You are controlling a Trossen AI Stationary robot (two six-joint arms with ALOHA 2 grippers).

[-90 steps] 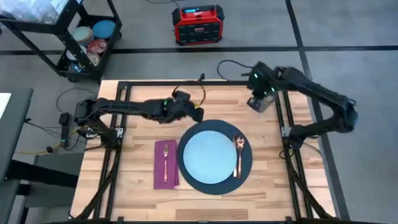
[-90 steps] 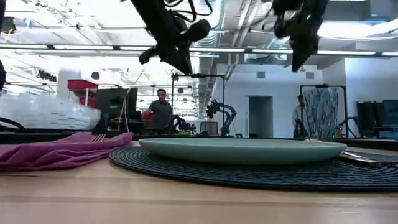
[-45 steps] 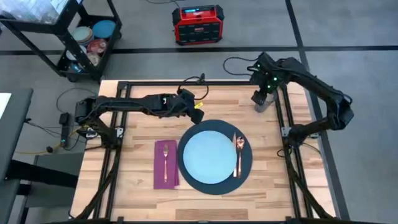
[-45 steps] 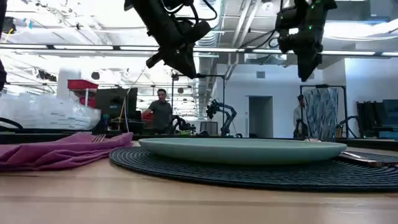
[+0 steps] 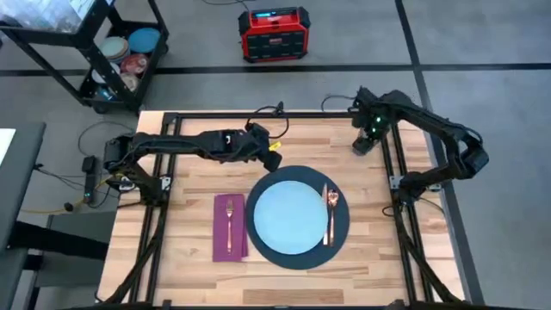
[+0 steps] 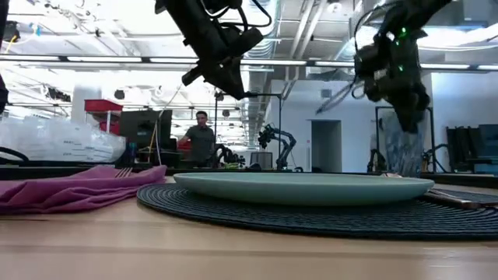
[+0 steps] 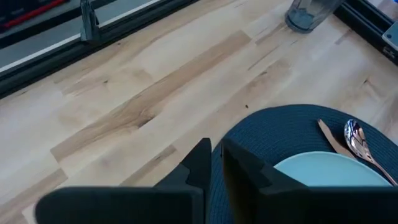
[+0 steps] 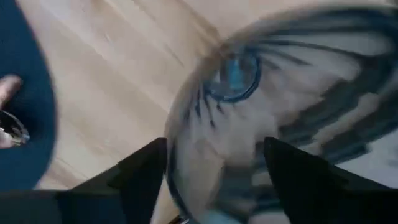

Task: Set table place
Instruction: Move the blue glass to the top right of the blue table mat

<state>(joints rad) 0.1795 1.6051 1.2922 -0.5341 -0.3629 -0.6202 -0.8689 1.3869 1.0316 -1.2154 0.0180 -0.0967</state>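
- Laid, mid-worktop (image 5: 189,258): mat (image 5: 337,231), plate (image 5: 288,216), napkin (image 5: 221,228) with fork (image 5: 229,222), knife and spoon (image 5: 332,200).
- Left: tumbler (image 7: 308,12) (far right corner), standing between open right jaws (image 5: 363,145).
- Left jaws (image 5: 273,158): closed, empty.

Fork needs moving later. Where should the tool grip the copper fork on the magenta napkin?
Grip the copper fork's slim handle at mid-length, from straight above, closing across its width. It lies flat along the magenta cloth napkin, so no side approach fits.

Table (image 5: 189,267): matt light-wood planks. Mat (image 7: 273,127): ribbed woven. Spoon (image 7: 360,138): polished metal. Tumbler (image 8: 267,112): clear smoky glass.
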